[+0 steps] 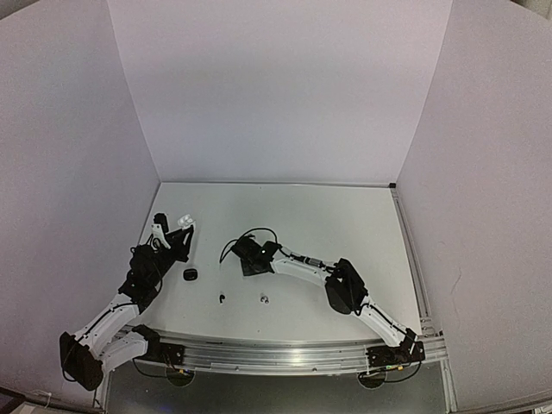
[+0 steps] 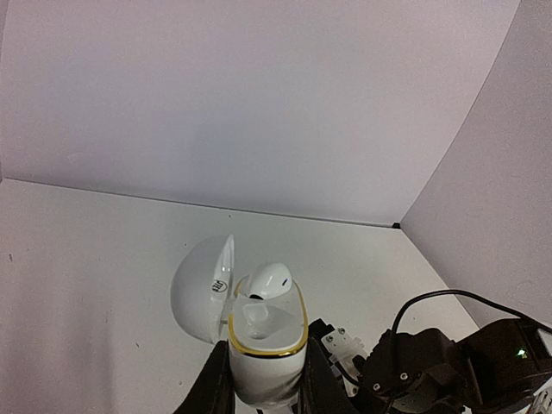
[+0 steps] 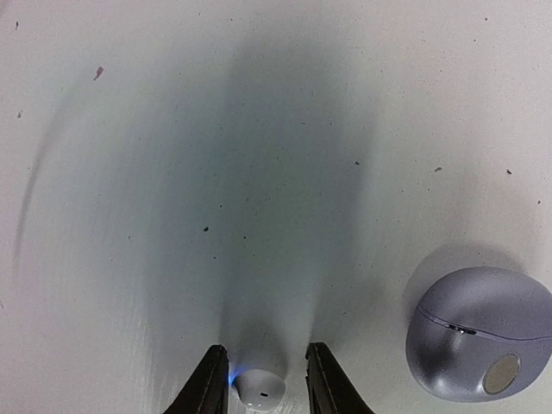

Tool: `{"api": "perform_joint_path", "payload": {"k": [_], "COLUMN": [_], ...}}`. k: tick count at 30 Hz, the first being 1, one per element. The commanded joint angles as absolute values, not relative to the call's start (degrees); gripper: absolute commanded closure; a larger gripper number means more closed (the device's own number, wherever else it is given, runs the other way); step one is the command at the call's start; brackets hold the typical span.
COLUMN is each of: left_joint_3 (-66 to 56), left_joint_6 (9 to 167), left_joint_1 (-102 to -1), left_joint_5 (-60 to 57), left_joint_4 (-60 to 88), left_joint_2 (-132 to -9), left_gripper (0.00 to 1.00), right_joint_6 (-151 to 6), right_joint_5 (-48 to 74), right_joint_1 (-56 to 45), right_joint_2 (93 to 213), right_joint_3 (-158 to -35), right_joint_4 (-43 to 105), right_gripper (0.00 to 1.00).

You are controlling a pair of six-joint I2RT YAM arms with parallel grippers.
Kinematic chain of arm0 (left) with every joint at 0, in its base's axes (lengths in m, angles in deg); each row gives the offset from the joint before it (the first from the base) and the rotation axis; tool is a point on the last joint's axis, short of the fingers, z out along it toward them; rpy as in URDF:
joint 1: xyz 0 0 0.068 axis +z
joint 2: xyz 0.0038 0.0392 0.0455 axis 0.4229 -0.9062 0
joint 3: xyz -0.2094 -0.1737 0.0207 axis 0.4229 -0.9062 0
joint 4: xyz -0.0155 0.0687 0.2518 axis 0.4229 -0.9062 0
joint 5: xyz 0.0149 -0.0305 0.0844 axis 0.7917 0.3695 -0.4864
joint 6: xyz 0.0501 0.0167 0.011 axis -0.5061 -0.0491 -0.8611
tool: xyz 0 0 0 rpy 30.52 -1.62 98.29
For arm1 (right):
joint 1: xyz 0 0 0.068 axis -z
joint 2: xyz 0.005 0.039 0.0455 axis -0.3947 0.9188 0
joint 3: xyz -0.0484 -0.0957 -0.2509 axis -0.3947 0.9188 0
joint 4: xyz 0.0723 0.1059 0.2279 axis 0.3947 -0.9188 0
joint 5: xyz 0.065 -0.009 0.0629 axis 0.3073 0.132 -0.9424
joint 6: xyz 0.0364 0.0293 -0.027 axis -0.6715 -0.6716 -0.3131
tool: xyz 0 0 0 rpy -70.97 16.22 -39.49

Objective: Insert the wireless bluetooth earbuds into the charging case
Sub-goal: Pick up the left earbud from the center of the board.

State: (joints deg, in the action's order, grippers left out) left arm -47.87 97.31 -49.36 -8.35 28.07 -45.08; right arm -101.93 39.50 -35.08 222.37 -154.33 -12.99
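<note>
My left gripper [image 2: 263,378] is shut on the body of a white charging case [image 2: 266,354] with a gold rim, held upright with its lid [image 2: 200,289] open. One white earbud [image 2: 269,280] sits in the far slot; the near slot [image 2: 259,321] is empty. In the top view this gripper [image 1: 175,229] is raised at the left. My right gripper [image 3: 261,381] is open, low over the table, with a white earbud [image 3: 259,391] between its fingers, touching the left finger [image 3: 210,386]. A blue light glows there. From above the gripper [image 1: 251,257] covers this earbud.
A closed greyish case [image 3: 483,345] lies just right of my right gripper. A black case [image 1: 190,274] lies near the left arm. A black earbud [image 1: 222,298] and a pale earbud [image 1: 264,299] lie toward the front. White walls enclose the table.
</note>
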Motion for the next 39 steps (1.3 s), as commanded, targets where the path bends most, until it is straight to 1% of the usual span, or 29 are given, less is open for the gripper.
{"api": "perform_joint_path", "payload": {"k": [1, 8, 18, 23, 32, 35, 39], "left_joint_3": [-47.4, -47.4, -47.5, -47.6, -47.8, -47.9, -48.1], "left_joint_6": [97.2, 97.3, 97.4, 97.4, 97.1, 96.8, 95.7], "left_joint_1": [-49.5, -49.6, -49.6, -49.6, -49.5, -49.6, -49.7], "left_joint_5": [-7.8, -7.7, -7.7, -7.4, -6.9, -4.7, 0.6], "left_joint_4": [31.4, 31.5, 31.4, 31.4, 31.2, 31.6, 33.0], "left_joint_2": [-45.1, -45.1, -44.9, -45.0, -45.1, -45.3, -45.5], "left_gripper": [1.0, 1.0, 1.0, 1.0, 1.0, 1.0, 1.0], "right_joint_6": [-103.6, -104.0, -104.1, -104.3, -102.4, -101.0, -97.4], "right_joint_5": [36.8, 36.3, 36.6, 36.8, 37.3, 39.0, 42.7], "right_joint_1": [-36.0, -36.4, -36.5, -36.5, -36.2, -36.1, -36.1], "right_joint_2": [221.4, 221.3, 221.1, 221.1, 219.2, 216.1, 208.5], "right_joint_3": [-152.9, -153.0, -152.0, -152.1, -156.0, -156.7, -155.5], "right_joint_4": [-17.0, -17.3, -17.8, -17.8, -17.7, -17.4, -16.0], "right_gripper": [0.69, 0.69, 0.72, 0.84, 0.93, 0.97, 0.99]}}
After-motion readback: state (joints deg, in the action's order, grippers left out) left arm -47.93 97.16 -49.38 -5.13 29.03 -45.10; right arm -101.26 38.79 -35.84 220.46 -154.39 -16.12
